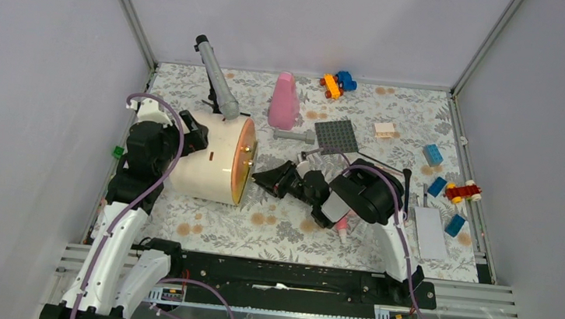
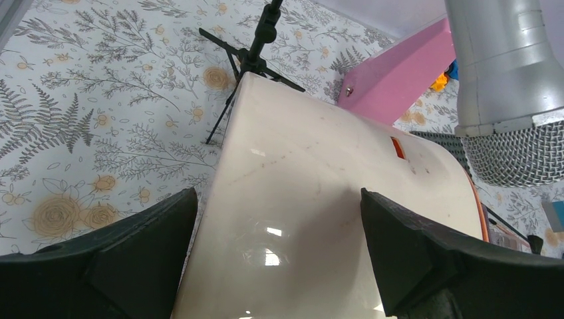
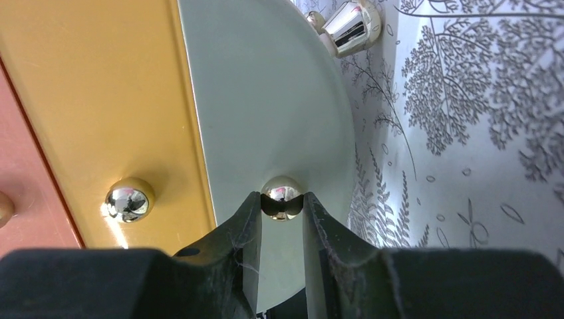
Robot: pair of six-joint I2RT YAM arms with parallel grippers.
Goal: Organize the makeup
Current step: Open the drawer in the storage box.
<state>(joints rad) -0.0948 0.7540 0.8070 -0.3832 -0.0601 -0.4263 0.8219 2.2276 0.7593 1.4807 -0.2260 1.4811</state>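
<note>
Two arms work one round case [image 1: 209, 160]: left gripper [image 2: 279, 259] jaws spread around its body, right gripper [image 3: 282, 206] jaws pinching a shiny knob [image 3: 282, 193] on its side-facing front.

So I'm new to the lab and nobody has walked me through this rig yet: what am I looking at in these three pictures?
The overhead view shows two robot arms bolted at the near edge of a flowered table. The other two pictures come from cameras on their wrists.

The left gripper has its fingers spread on either side of a cream round case lying on its side. The right gripper pinches a small shiny knob on the case's front.

Also on the table: a toy microphone on a stand, a tall pink cone-shaped bottle, a dark grey studded plate and bright toy bricks. A pink tube peeks out under the right arm.
</note>
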